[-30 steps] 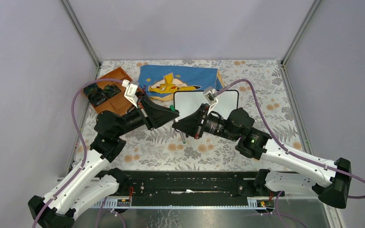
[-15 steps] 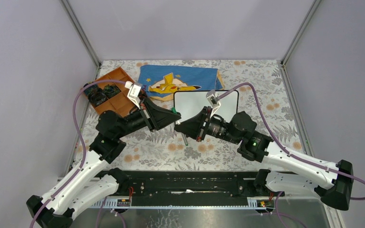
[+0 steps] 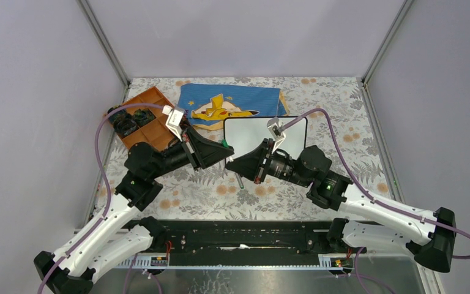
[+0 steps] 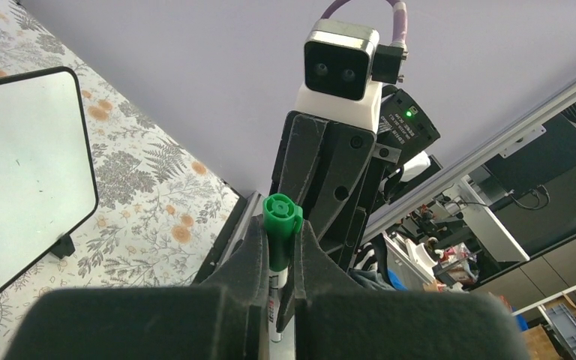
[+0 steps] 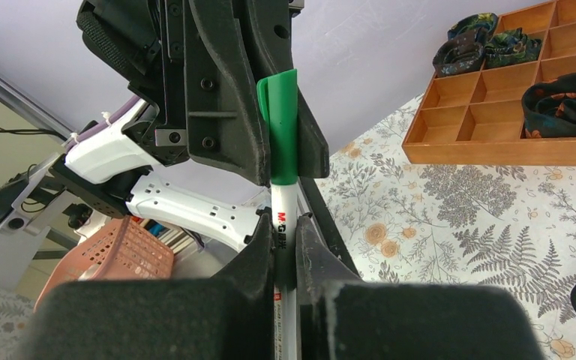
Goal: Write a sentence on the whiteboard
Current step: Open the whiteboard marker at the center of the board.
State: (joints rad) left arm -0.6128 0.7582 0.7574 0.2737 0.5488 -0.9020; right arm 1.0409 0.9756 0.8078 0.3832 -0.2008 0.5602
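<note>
Green cap (image 4: 280,214) on a white barrel is what I have between the two arms, so I judge the step in hand to be uncapping the marker (image 5: 283,206), with writing not yet begun. My left fingers (image 4: 257,246) are pinching the cap. My right fingers (image 5: 264,244) are pressed onto the barrel just below it. The two wrists face each other nose to nose above the counter (image 3: 355,122). The whiteboard (image 3: 245,130) sits on the counter just behind that meeting point, up against the near edge of the blue cloth (image 3: 229,101). The right wrist hangs over part of its near side in the top view. Its surface reads blank from above and from the left wrist, so none of the sentence is down yet. The wooden tray (image 3: 150,113) with dark items in its compartments lies off to the left, well apart from the work. Next, I think, comes a straight pull along the marker's own axis, both grips held firm so neither slips. After that the right arm would need to turn the marker down toward the board. The left arm would have to move out of the way without sweeping the board or the cloth.
</note>
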